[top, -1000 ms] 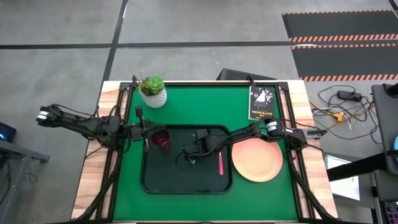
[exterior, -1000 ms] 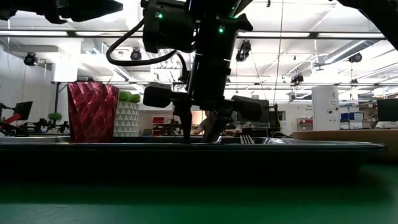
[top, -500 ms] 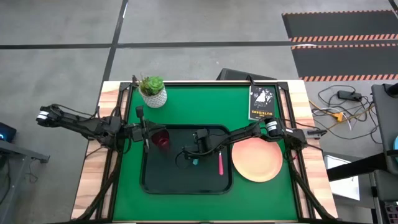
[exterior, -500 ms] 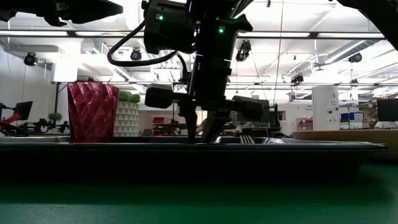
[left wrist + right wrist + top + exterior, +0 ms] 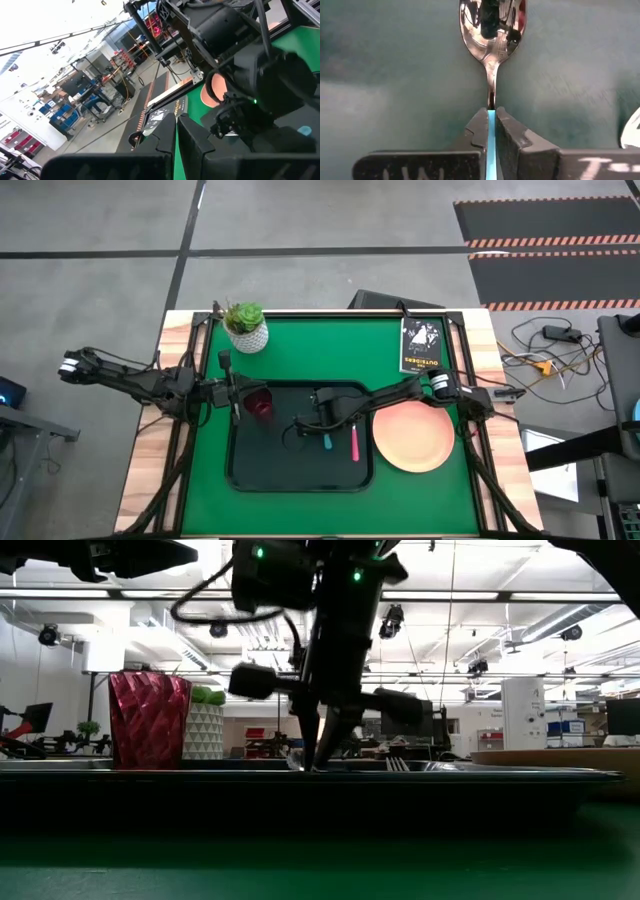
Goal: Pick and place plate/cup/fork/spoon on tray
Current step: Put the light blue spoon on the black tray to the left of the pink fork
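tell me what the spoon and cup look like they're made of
The spoon: polished metal bowl, mirror reflections; its teal handle looks like plastic, pinched by the right gripper. The cup: faceted, translucent dark red, plastic or glass; can't tell which.

The right gripper (image 5: 490, 131) sits at the frame's middle in the high view, fingers pinched tight on the spoon's (image 5: 491, 30) handle. The left gripper (image 5: 236, 402) waits left of centre.

One plate (image 5: 412, 436), cup (image 5: 259, 403), fork (image 5: 353, 443), spoon (image 5: 325, 441).
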You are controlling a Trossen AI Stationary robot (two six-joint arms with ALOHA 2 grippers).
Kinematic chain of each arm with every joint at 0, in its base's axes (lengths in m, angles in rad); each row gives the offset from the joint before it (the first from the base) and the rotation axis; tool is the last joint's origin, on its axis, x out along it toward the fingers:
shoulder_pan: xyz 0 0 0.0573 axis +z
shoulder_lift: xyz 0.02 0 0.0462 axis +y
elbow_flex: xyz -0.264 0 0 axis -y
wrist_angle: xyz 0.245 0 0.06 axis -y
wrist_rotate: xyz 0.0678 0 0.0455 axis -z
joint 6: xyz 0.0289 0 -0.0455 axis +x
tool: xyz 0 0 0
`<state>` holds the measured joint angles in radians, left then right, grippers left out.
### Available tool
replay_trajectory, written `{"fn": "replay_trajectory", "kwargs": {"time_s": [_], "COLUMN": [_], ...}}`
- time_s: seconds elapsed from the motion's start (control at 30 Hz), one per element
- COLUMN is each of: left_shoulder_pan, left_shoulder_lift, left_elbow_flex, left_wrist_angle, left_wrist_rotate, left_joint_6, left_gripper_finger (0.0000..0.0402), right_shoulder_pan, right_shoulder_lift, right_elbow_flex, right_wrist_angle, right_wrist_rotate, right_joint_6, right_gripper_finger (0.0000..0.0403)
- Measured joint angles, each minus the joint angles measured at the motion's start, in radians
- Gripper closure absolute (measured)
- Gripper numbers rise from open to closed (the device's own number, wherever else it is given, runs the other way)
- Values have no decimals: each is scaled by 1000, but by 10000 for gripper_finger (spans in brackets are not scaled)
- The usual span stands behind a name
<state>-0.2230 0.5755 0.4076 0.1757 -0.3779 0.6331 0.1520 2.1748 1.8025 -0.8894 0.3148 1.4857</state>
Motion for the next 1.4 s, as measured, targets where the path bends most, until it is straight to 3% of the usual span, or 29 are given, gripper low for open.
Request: {"fn": "replay_trajectory", "kwargs": {"time_s": [0.5, 0.67, 1.23, 1.4], "left_shoulder_pan": [0, 0, 0, 0], "left_shoulder_lift": [0, -1, -2, -2], "left_elbow_flex": [-1, -1, -1, -1], "left_wrist_angle": [-4, -3, -1, -1], "left_wrist_rotate": [-1, -1, -1, -1], "left_joint_6": [0, 0, 2, 2], "left_gripper_finger": [402, 402, 402, 402], "right_shoulder_pan": [98, 117, 117, 116], "right_shoulder_lift": [-27, -27, -29, -29], "right_elbow_flex": [-37, -73, -101, -101], "right_wrist_angle": [-74, -71, -67, -64], "right_wrist_rotate": [-7, 36, 103, 105], "right_joint_6": [222, 295, 322, 329], "right_gripper_finger": [393, 394, 393, 372]}}
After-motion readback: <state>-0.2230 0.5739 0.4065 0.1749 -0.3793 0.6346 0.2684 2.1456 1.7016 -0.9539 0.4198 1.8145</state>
